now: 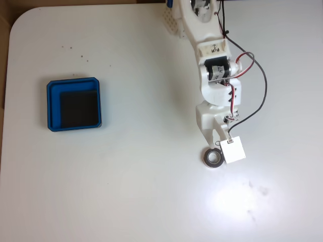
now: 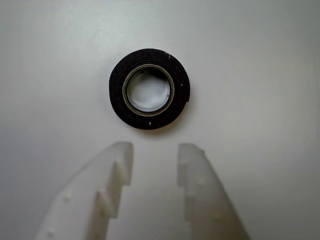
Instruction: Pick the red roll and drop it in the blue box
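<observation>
roll: the red roll (image 1: pixel 214 158) lies flat on the white table (image 1: pixel 131 191), hole up. From the fixed view the top looks grey-silver, and from my wrist camera it looks like a black ring (image 2: pixel 149 89) with a pale inner rim.
my gripper: my gripper (image 2: pixel 155 150) is nearly shut, with a small gap between the two white fingers (image 2: pixel 117 167). The tips sit just short of the roll and aren't touching it. Nothing is in the gap.
my arm: in the fixed view my arm (image 1: pixel 214 80) comes down from the top edge and ends right beside the roll.
box: the blue box (image 1: pixel 73 104) is well apart from the roll, far off to its left and a bit higher in the fixed view. Black floor, nothing inside.
</observation>
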Motion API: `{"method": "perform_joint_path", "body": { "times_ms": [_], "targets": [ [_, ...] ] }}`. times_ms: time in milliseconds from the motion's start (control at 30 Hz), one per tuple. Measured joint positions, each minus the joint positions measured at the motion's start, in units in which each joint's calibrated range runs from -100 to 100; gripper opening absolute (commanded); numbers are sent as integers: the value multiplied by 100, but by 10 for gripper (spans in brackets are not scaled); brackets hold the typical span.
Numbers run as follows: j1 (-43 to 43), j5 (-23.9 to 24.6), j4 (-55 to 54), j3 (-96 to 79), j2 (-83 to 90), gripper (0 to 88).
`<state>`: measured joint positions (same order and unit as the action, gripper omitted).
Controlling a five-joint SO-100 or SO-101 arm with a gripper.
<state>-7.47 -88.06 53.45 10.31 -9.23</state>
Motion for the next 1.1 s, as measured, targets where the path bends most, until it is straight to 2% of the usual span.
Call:
{"method": "perform_joint_path", "body": {
  "times_ms": [633, 900, 1100],
  "targets": [
    [-10, -25, 74, 2117, -1998, 28],
    [-10, -25, 74, 2135, -2075, 152],
    [-10, -25, 74, 2135, -2168, 170]
  ]
}}
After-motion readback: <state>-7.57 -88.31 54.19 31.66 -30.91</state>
